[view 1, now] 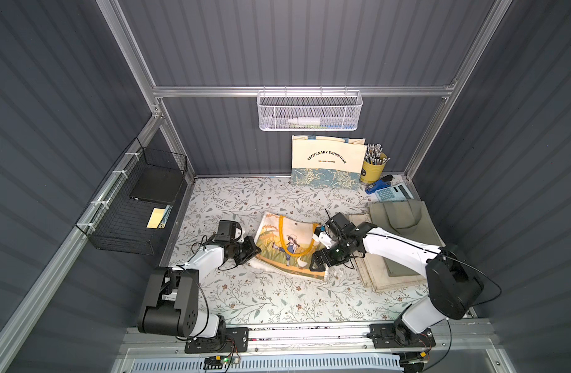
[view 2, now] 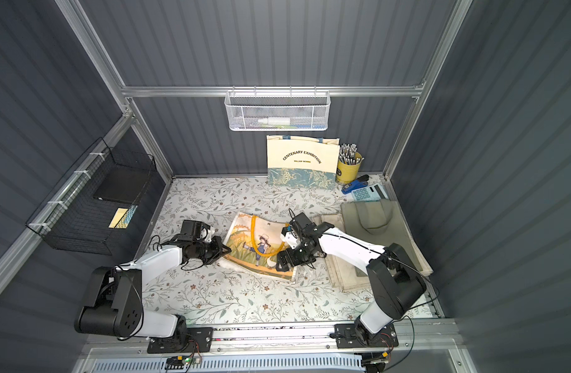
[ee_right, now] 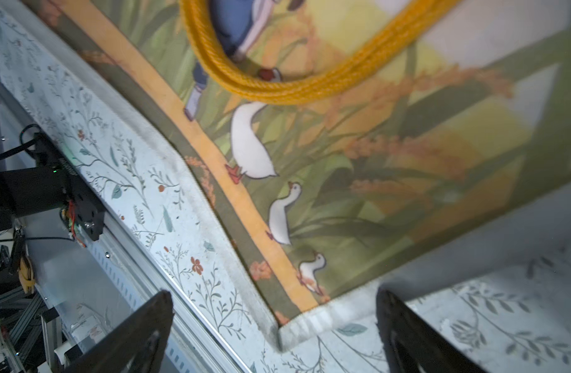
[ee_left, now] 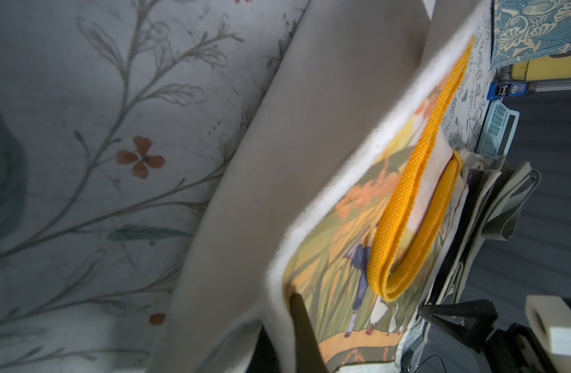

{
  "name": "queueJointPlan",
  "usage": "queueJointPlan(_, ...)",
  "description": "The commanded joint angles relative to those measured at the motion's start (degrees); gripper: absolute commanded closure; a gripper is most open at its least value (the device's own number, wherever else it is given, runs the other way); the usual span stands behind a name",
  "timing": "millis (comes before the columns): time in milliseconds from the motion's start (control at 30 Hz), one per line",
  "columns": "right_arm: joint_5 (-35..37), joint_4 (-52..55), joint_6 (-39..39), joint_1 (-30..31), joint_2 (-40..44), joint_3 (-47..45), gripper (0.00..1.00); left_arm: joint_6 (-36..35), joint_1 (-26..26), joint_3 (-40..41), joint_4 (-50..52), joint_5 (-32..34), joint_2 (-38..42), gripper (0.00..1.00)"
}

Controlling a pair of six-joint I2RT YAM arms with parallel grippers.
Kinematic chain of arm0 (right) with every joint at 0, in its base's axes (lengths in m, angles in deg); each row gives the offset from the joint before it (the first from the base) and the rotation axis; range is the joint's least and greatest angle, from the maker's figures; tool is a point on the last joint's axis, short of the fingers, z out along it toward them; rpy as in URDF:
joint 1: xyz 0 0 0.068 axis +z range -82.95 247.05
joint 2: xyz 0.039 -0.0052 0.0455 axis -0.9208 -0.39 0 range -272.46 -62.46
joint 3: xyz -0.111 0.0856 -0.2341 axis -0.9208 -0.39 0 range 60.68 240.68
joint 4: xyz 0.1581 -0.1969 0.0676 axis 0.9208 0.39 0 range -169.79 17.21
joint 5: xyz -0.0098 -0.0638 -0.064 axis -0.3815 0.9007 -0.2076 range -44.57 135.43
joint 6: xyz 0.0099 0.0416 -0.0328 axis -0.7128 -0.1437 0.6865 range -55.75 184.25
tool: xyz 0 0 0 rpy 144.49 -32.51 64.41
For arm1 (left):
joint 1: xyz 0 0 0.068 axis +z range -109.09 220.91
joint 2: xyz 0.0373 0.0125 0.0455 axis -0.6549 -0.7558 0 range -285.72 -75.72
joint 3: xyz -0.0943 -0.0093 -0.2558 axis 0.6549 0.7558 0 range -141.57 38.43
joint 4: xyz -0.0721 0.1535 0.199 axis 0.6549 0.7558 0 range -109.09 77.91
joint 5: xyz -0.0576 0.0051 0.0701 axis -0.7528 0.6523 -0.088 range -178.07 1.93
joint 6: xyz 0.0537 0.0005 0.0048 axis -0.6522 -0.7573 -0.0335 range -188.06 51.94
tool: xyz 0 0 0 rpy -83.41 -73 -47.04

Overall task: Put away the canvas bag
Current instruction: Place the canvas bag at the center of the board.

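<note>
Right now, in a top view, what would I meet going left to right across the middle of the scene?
In a top view: black wire basket → left gripper → illustrated canvas bag → right gripper → folded olive green bag.

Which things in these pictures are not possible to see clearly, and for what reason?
Both top views: the mesh blurs what lies in the white mesh basket.
Both top views: the right arm covers part of the stack of folded bags.
Left wrist view: the canvas bag hides most of the left gripper.
Both top views: the label on the yellow cup is too small to read.
</note>
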Motion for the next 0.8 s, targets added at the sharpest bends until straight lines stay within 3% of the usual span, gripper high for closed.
queueJointPlan(0,1.65,0.90,-1.46,-0.89,-4.93,0.72,0.01,-4.04,0.13,-1.66,6.31,2.43,1.20,0.99)
queueJointPlan(100,1.39,2.45,-0.74,-1.13,-8.37,2.66,0.01,-9.90,0.13,-5.44,11.44,2.34,0.74,0.76)
queueJointPlan(200,3.18,2.78,-1.43,-1.38,-6.14,4.33,0.01,-16.11,0.13,-9.68,15.98,2.88,2.26,0.56)
queueJointPlan(267,3.30,0.78,-3.87,-2.82,-2.61,4.44,0.01,-18.56,0.13,-11.52,16.90,3.18,5.12,0.33)
queueJointPlan(400,2.46,-2.13,-7.26,-5.68,-0.02,3.73,0.01,-21.16,0.14,-15.13,18.44,5.32,7.68,0.15)
queueJointPlan(533,1.79,-0.20,-7.77,-6.04,-4.21,4.46,0.01,-24.80,0.13,-20.20,22.26,4.81,2.77,0.14)
queueJointPlan(767,1.40,-3.15,-10.00,-7.47,-7.18,2.70,0.01,-30.30,0.13,-27.75,31.22,7.11,-12.42,0.19)
